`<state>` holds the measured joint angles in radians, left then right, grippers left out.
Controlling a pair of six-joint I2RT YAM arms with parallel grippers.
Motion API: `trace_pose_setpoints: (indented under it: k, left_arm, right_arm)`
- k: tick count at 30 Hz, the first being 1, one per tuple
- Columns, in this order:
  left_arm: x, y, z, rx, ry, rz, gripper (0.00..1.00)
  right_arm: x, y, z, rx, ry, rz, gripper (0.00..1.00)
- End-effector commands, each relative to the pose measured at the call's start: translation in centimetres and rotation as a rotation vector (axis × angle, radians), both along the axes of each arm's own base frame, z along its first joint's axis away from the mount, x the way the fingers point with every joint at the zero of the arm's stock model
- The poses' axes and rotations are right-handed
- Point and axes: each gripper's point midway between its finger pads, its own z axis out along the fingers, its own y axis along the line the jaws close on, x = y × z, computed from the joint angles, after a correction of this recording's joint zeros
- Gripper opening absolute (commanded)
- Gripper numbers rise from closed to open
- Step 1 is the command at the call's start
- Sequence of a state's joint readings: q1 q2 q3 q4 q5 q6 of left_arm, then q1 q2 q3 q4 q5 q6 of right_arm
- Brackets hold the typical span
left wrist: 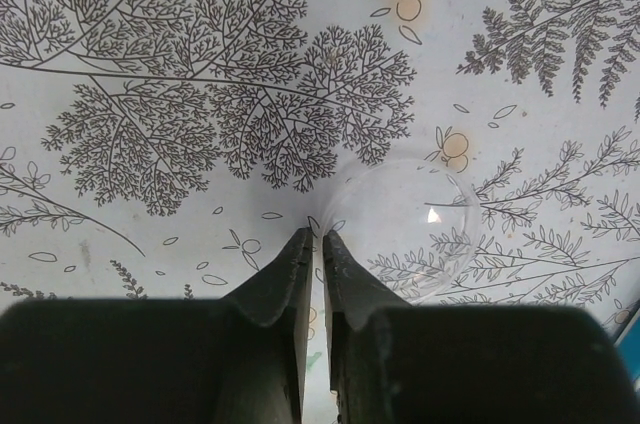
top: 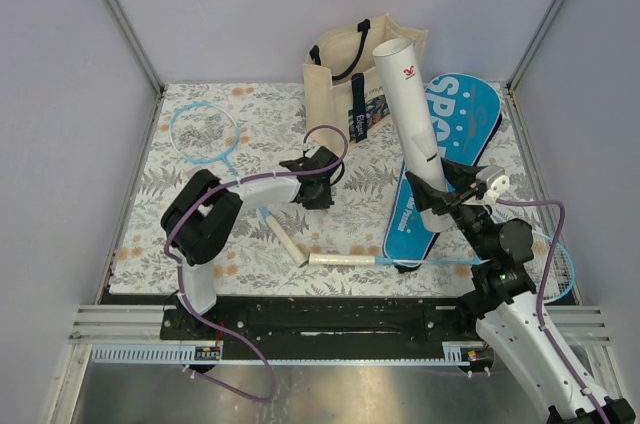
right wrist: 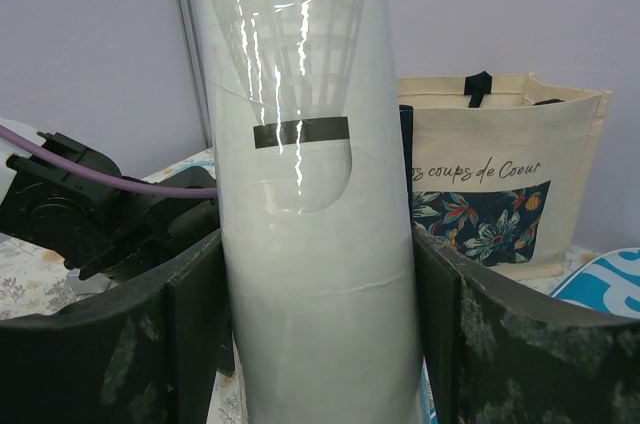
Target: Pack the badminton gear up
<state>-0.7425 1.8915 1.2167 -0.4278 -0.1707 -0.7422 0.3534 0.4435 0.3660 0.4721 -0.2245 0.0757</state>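
Two tools differ: right gripper (top: 441,206), lower right, clamps the long white plastic tube (top: 408,109); left gripper (left wrist: 315,244), centre, is nearly closed on the rim of a clear round lid.

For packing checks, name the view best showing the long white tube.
Top external: the whole long white tube shows, tilted, held by the right gripper. Right wrist shows only its middle between the fingers. Left wrist misses it.
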Motion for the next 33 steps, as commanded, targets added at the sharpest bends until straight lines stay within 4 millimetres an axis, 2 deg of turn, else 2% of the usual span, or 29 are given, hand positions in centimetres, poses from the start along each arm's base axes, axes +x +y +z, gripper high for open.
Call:
trace_pose_setpoints:
  k: [1, 4, 9, 17, 22, 28, 33]
  left_arm:
    - [-0.6, -0.1, -0.8, -0.004, 0.012, 0.008, 0.1]
    - [-0.5, 0.1, -0.4, -0.014, -0.003, 0.016, 0.01]
    - [-0.5, 0.2, 0.7, -0.041, -0.018, 0.03, 0.0]
    - [0.0, 1.7, 5.4, -0.187, -0.081, 0.095, 0.0]
    - [0.5, 3.9, 8.3, -0.332, -0.116, 0.153, 0.0]
    - [0.7, 7.1, 12.6, -0.462, -0.173, 0.178, 0.0]
    - [0.8, 11.3, 18.4, -0.613, -0.294, 0.223, 0.0]
  right_arm:
    - [-0.5, -0.5, 2.6, 0.038, -0.082, -0.019, 0.3]
    - [-0.5, -0.3, 2.6, 0.037, -0.074, -0.006, 0.29]
    - [-0.3, -0.1, 2.4, 0.039, -0.058, -0.001, 0.29]
    - [0.3, 0.7, 1.8, 0.009, -0.042, 0.025, 0.29]
    - [0.7, 1.5, 1.0, -0.031, -0.035, 0.054, 0.29]
    - [1.1, 2.8, -0.4, -0.15, -0.065, 0.104, 0.28]
    - [1.1, 4.4, -1.4, -0.195, -0.149, 0.182, 0.27]
